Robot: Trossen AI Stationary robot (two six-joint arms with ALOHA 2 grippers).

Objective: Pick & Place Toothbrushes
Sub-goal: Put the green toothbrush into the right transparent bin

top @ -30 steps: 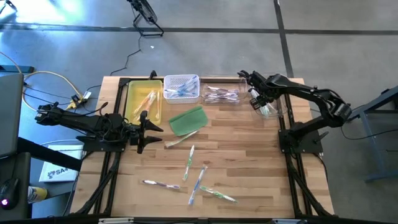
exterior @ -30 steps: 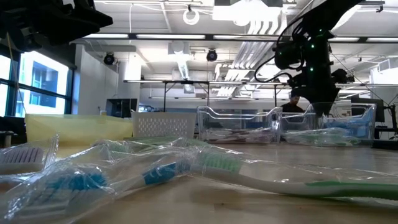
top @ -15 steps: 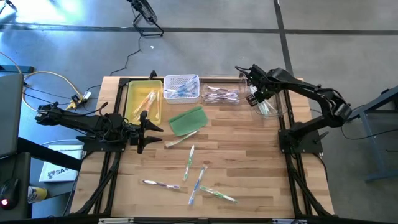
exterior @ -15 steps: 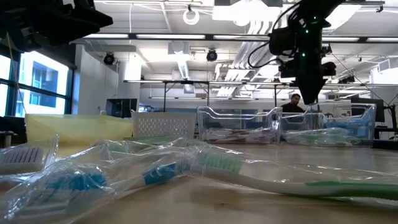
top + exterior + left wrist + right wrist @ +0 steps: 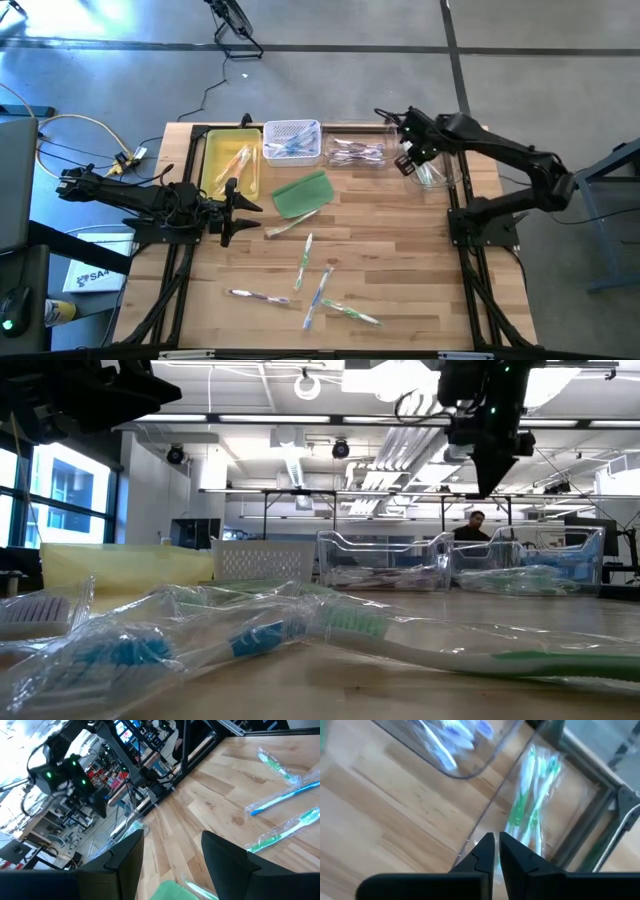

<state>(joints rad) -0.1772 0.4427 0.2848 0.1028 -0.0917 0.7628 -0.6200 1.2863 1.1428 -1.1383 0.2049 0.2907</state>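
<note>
High view: right gripper (image 5: 400, 135) hangs above the gap between two clear bins at the far edge of the surface (image 5: 400, 260), jaws nearly together and empty; left gripper (image 5: 240, 207) waits near the green pad (image 5: 302, 192), jaws apart, holding nothing; loose toothbrushes (image 5: 318, 288) lie scattered on the near half, others sorted in the yellow tray (image 5: 213, 160), the white basket (image 5: 292, 140) and the clear bins (image 5: 356, 152).

Low view: wrapped toothbrushes (image 5: 440, 645) fill the foreground; right gripper (image 5: 492, 470) is raised clear of the clear bins (image 5: 385, 565); a person (image 5: 478, 525) shows far behind.

Left wrist view: fingers (image 5: 227, 857) spread wide; three toothbrushes (image 5: 285, 795) lie ahead on the bare wood.

Right wrist view: fingertips (image 5: 496, 845) almost touching, nothing between them; green toothbrushes (image 5: 532, 795) rest in the bin below.

Step, judged: a drop looks finished; next pick from the loose pile.

Doing it well: open the jaws before descending; come straight down across a handle's middle; choose a brush lying apart from its neighbours; mind the slippery wrappers.
</note>
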